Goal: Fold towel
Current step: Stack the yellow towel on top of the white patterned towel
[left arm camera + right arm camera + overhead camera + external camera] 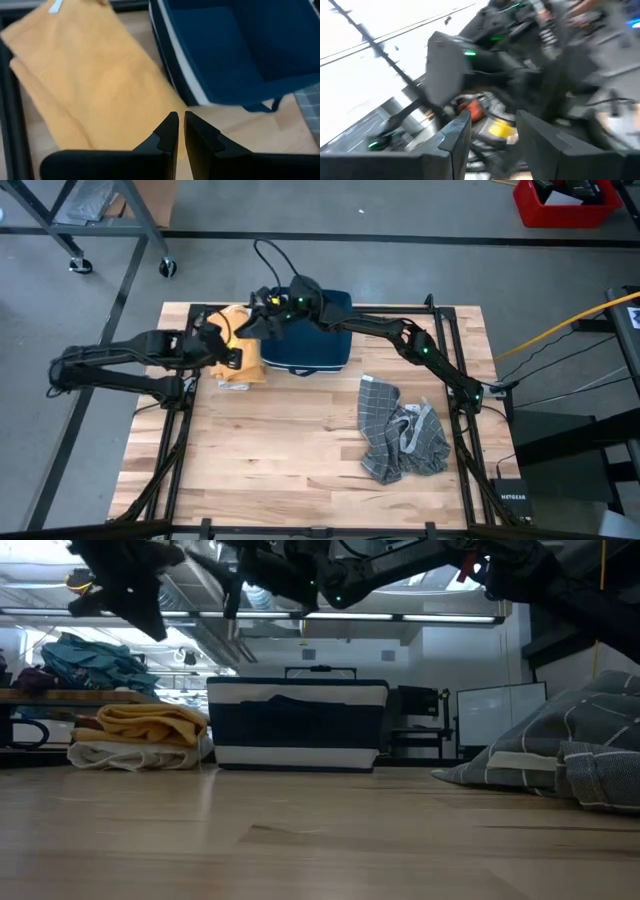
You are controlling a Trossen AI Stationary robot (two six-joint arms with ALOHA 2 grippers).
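Above the folded yellow cloth towel [90, 85], stacked beside the navy fabric bin [318, 330] on the wooden tabletop [270, 470], the left pincer [177, 131] hovers pinched shut, empty. Right pincer [492, 132] hangs part open nearby, probably clearing away.

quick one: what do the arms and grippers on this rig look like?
Two slim black jointed arms, left arm and right arm, with small green indicator lights along the right one. Left gripper has two flat, dark, wedge-shaped fingers; right gripper has the same.
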